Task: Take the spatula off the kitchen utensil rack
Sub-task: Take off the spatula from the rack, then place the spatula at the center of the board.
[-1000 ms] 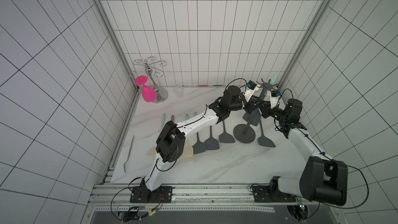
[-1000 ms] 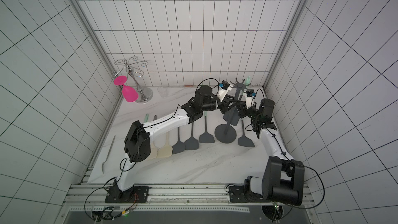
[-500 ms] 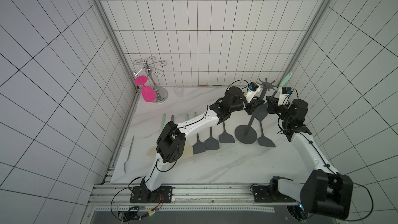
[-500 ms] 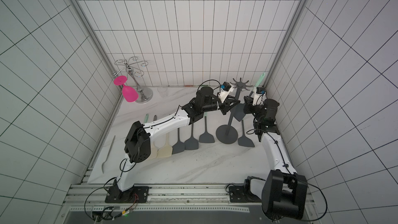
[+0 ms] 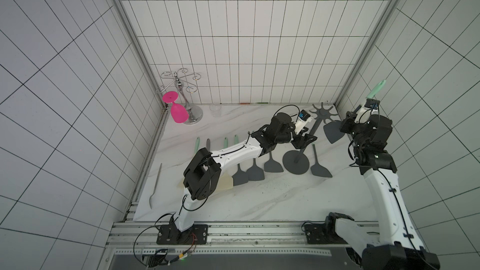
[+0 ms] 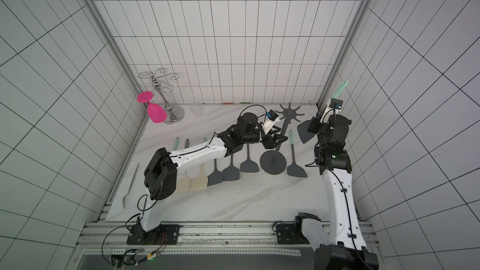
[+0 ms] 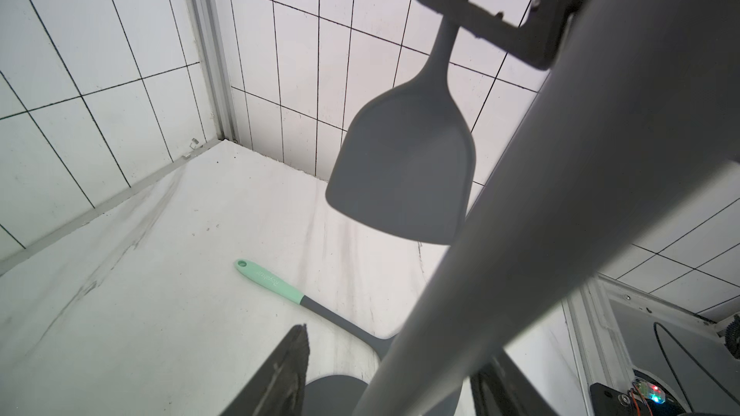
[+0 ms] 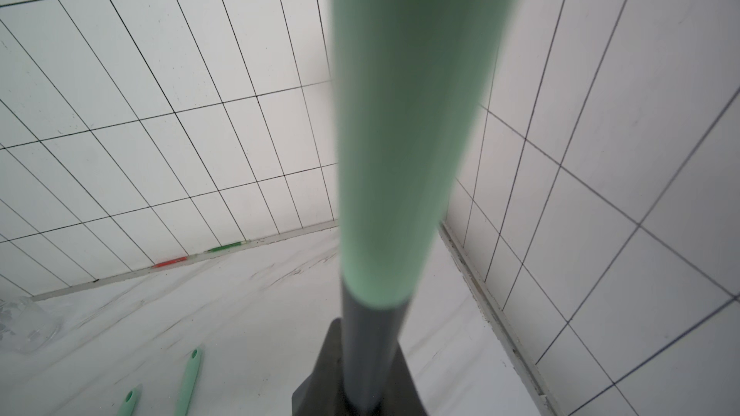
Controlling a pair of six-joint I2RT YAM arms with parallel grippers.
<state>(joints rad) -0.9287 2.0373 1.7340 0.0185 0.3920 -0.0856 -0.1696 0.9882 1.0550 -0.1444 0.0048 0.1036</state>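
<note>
spatula (image 5: pixel 333 132) is clear of the kitchen utensil rack (image 5: pixel 322 112) — right gripper (image 5: pixel 350 122) clamps its grey neck, mint handle aiming up at the back-right corner, blade low, axis tilted. Left gripper (image 5: pixel 304 141) sits w/ jaws apart round the rack pole — loose spatula (image 5: pixel 320 170) lies just beside the base.

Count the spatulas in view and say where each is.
8. Three cream spatulas lie partly under the left arm; three grey spatulas next to them; a seventh spatula past the kitchen utensil rack base; the eighth spatula hangs in the right end effector. The arm may hide more.
</note>
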